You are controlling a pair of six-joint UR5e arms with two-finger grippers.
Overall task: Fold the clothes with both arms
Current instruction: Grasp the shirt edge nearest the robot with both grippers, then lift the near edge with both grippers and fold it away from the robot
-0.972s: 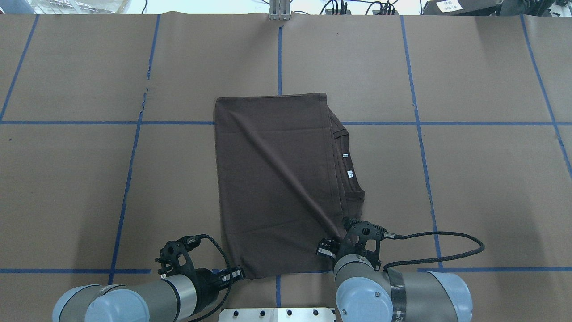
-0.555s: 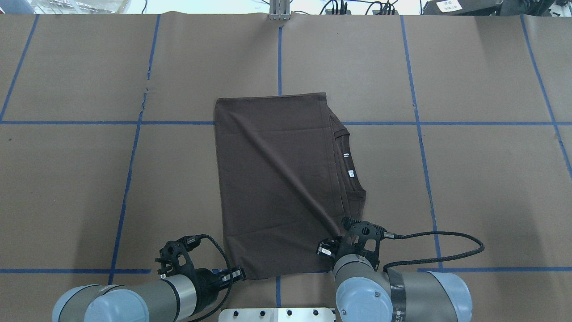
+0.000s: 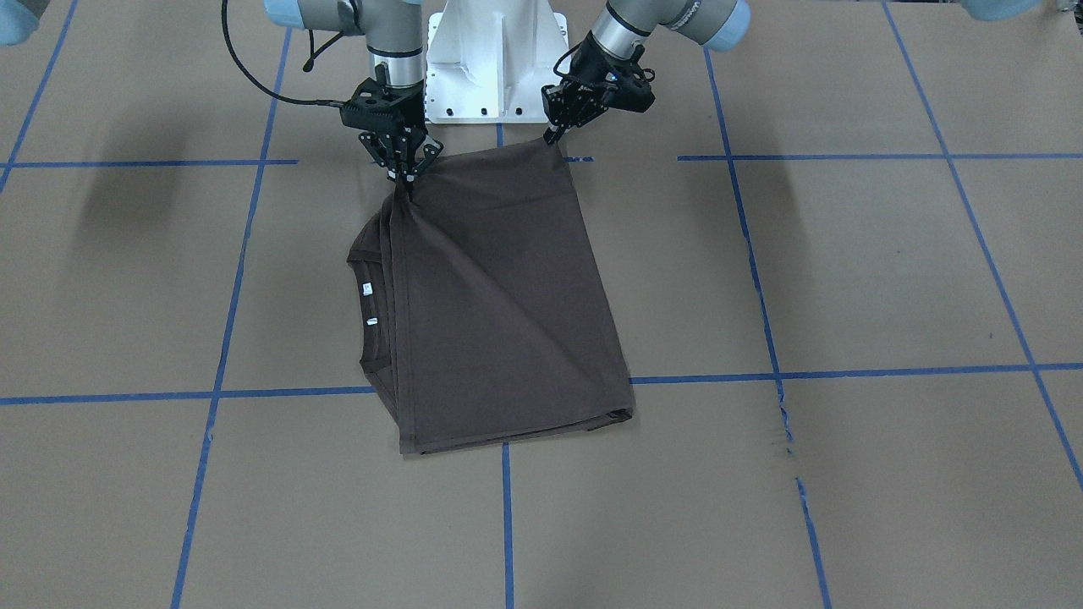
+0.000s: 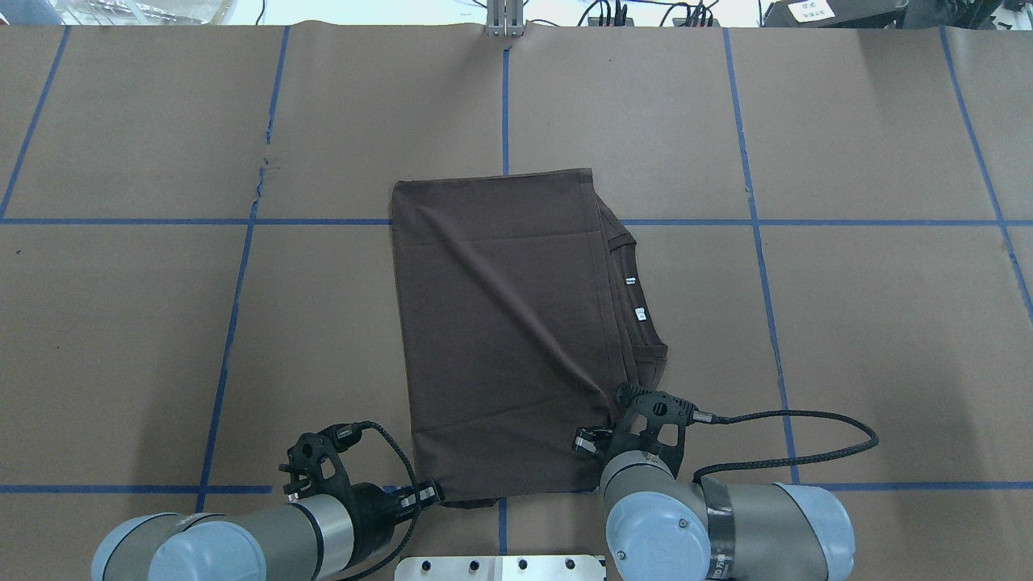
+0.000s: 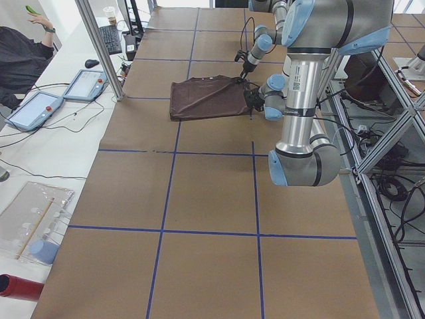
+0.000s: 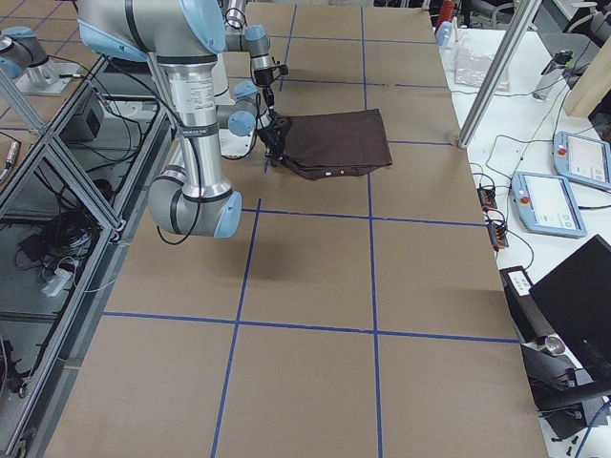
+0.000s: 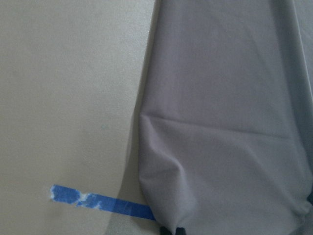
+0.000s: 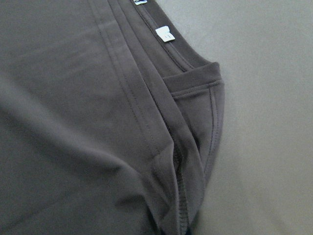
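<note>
Dark brown short-sleeved fabric T-shirt (image 4: 500, 323): right black two-finger gripper (image 3: 409, 178) pinched on its near collar-side corner, cloth bunched up; left black two-finger gripper (image 3: 553, 135) clamped on the other near corner, prob. so both lift that edge evenly for next fold. Rest lies flat, folded rectangle mid brown-paper-covered table (image 4: 847, 323).

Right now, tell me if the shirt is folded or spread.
Folded: the T-shirt is a layered rectangle, collar showing along one side; left gripper and right gripper pinch its near corners.
</note>
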